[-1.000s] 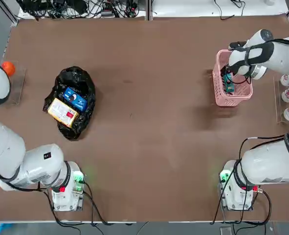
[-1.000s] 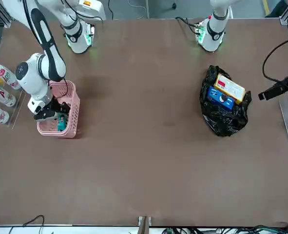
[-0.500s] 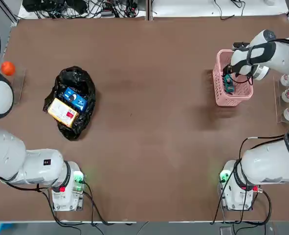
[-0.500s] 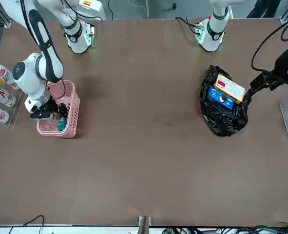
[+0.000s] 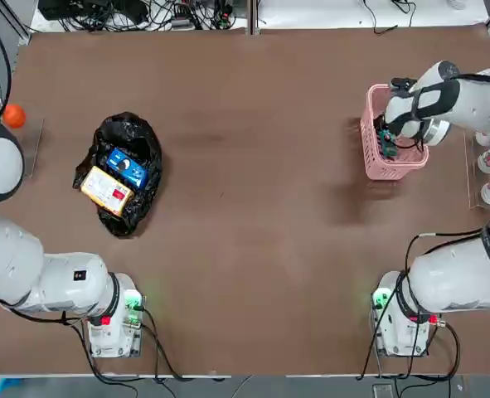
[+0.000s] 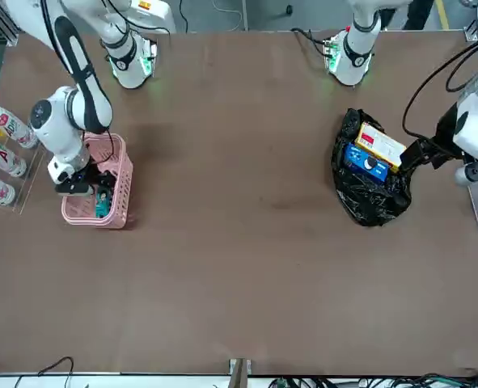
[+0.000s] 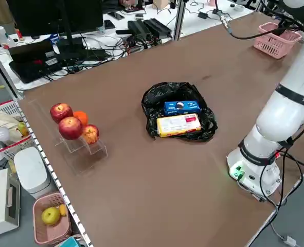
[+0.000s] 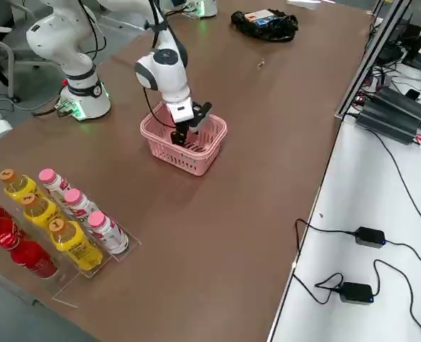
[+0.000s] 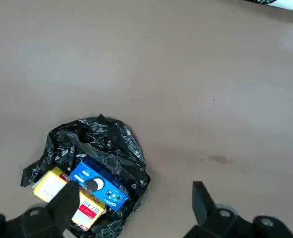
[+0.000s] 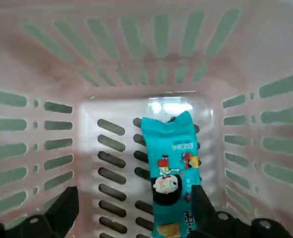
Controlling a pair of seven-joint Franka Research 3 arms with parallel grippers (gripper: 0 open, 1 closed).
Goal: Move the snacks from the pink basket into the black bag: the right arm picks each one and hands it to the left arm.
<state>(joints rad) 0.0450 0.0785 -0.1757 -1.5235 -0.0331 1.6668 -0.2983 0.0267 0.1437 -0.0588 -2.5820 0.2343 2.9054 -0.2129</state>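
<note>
- The right gripper [image 10: 131,218] hangs inside the pink basket [image 5: 375,162], pointing down, its two fingers spread wide and holding nothing.
- Straight ahead of that gripper, between the lines of its fingers, the small teal packet [image 10: 173,173] lies on the slotted basket floor; one finger stands just beside the packet's edge, and whether they touch cannot be told.
- Around the gripper rise the lattice walls of the basket on all sides.
- Beyond the basket, past the right arm [image 5: 468,91] at the bench [image 5: 253,207] edge, white bottles [image 6: 0,153] with pink caps lie in a clear rack.
- The left gripper [image 9: 131,218] hovers above the bench with fingers wide apart and empty.
- Below and ahead of it sits the black bag [image 5: 118,172], mouth open, with the blue packet [image 5: 128,167] and the yellow-orange packet [image 5: 106,191] side by side inside, touching.
- In the front view this gripper is just beside the bag's outer edge.
- Farther out on that side, round fruits [image 7: 71,123] sit on a clear stand.
</note>
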